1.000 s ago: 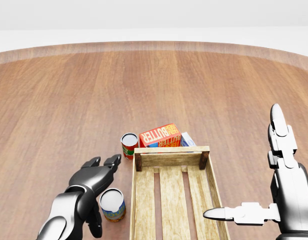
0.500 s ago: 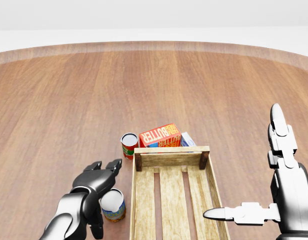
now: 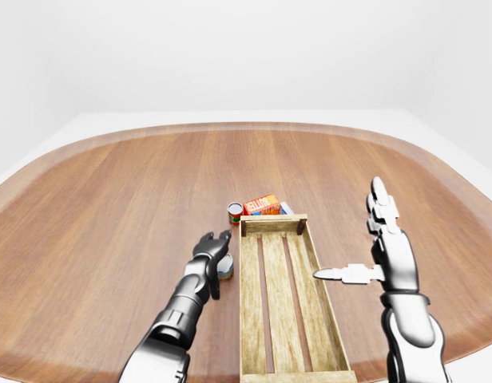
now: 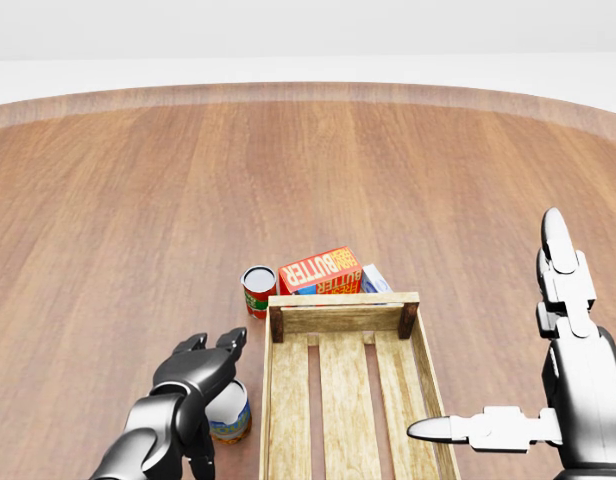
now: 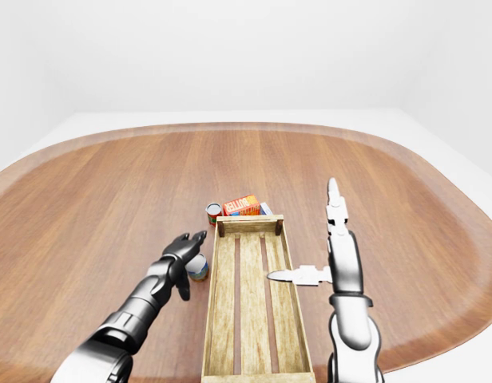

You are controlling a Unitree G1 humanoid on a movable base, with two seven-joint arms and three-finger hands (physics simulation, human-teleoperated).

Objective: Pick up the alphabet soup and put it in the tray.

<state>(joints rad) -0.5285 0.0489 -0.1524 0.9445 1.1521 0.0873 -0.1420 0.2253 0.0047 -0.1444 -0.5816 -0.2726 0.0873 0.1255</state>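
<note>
The long wooden slatted tray [image 4: 338,385] lies on the round brown wooden surface [image 4: 138,200]. Use the tray as the marker for everything here.

Just beside the tray's left wall, in the head view, stands a small round can with a pale top and a blue and green label [image 4: 228,412]. I think this is the alphabet soup, but the label is too small to read. A second small can with a red label [image 4: 258,289] stands by the tray's top left corner. An orange butter box [image 4: 321,270] lies along the tray's top end, with a pale blue box [image 4: 376,279] tucked next to it.

The dark left hand [image 4: 200,372] hangs over the can near the tray's left wall, partly hiding it. Its fingers [image 4: 231,338] are spread and do not close round the can. The silver right hand [image 4: 548,400] is held over the tray's right wall, with its fingers stretched wide and holding nothing.

To do this step well, the left hand should go down until the fingers stand on both sides of the can, then squeeze it gently. It should go straight, so the can does not tip or bump the tray's wall. The tray has nothing in it, so there is lots of room for the can.
</note>
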